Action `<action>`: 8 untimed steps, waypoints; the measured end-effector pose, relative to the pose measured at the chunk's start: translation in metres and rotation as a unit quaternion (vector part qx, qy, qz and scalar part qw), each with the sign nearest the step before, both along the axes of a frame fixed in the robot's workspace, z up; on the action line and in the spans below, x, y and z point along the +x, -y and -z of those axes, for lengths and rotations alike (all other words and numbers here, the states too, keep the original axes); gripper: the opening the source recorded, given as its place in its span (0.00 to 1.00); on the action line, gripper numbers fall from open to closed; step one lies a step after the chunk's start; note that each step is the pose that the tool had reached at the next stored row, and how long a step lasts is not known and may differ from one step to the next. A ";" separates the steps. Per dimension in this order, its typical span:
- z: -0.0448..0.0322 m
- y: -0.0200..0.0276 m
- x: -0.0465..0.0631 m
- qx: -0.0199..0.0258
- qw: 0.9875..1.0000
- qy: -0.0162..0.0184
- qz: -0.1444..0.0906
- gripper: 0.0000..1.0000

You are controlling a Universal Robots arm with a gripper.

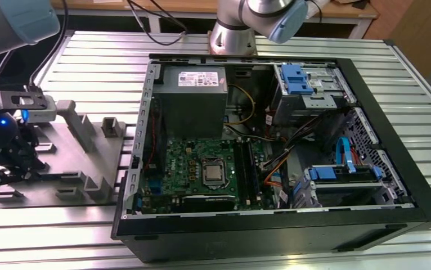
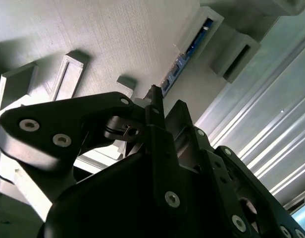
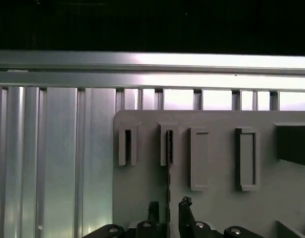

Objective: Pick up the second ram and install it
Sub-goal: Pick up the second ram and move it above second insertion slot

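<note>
Gripper (image 3: 169, 204) sits low over the grey moulded tray (image 3: 217, 208), at the exterior view's left, well apart from the open computer case (image 1: 275, 236). A strip of slatted metal table (image 1: 95, 62) lies between them. Fingers (image 3: 153, 209) are partly spread and straddle the second ram (image 3: 169, 163), with a slim gap on each side and nothing gripped. The ram stands on edge in a tray slot. Count: four narrow slot frames, one ram.
</note>
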State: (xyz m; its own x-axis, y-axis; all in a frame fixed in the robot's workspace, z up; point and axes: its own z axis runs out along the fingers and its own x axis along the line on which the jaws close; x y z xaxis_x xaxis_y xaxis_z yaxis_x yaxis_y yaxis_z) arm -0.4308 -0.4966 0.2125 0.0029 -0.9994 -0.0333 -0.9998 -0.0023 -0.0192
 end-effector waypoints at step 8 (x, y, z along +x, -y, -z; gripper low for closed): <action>0.0079 -0.0017 -0.006 0.000 1.000 0.000 -0.002 0.30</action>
